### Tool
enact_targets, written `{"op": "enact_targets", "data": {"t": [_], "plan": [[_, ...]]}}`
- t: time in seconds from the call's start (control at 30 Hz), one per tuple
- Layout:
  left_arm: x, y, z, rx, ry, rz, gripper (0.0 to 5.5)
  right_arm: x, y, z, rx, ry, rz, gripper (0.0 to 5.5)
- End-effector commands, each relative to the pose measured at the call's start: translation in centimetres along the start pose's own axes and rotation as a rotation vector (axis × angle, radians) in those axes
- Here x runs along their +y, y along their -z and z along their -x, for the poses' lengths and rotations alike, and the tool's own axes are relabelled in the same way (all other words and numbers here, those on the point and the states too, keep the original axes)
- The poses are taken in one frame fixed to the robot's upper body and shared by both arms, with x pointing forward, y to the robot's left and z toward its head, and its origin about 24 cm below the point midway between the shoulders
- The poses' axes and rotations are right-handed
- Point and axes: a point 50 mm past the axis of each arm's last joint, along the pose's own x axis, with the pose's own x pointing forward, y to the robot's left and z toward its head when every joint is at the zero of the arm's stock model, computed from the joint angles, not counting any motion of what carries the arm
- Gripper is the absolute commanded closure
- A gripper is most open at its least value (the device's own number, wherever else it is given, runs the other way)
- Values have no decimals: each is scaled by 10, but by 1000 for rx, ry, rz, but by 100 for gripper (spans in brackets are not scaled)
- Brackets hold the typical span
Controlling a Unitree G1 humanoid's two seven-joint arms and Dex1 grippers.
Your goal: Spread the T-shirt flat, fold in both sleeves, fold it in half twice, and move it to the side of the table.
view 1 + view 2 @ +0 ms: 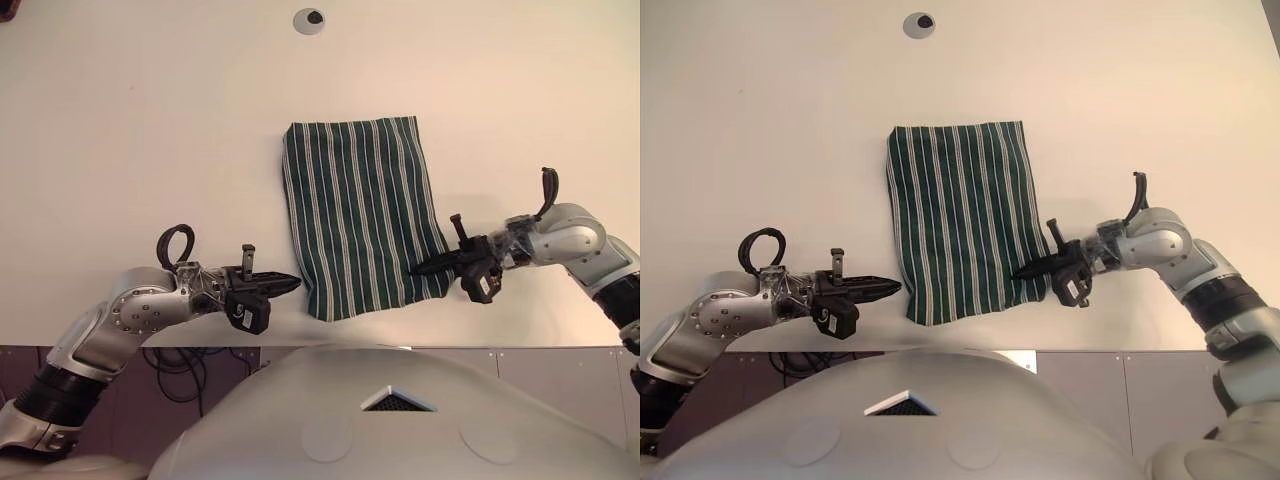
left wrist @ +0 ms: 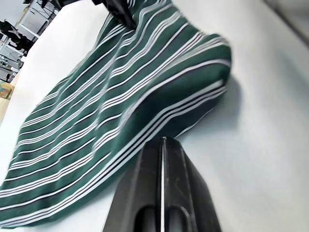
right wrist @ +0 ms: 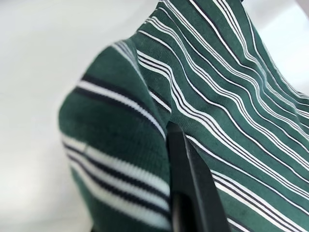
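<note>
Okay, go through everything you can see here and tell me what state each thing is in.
T-shirt: folded into a narrow rectangle, lying on the table, near right corner bunched up.
left gripper: shut, empty, tips at the T-shirt's near left corner.
right gripper: shut, apparently pinching the T-shirt's near right corner.

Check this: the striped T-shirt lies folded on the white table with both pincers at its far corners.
Not the far corners: the near ones. The left eye view shows the left pincer by the near left corner of the T-shirt and the right pincer at its near right corner. The rest holds.
</note>
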Motion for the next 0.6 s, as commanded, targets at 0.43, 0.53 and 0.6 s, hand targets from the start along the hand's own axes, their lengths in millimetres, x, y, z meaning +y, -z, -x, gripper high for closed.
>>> {"op": "enact_targets", "data": {"t": [0.43,0.53,0.6], "plan": [[10,-15,6,45,-23,174,550,-10,-19,16,-95,10,-254,550],[2,-16,1,84,-31,190,532,-6,-17,19,-84,-27,-265,550],[-4,-19,-3,94,-34,211,508,-2,-18,20,-81,-41,-270,550]]}}
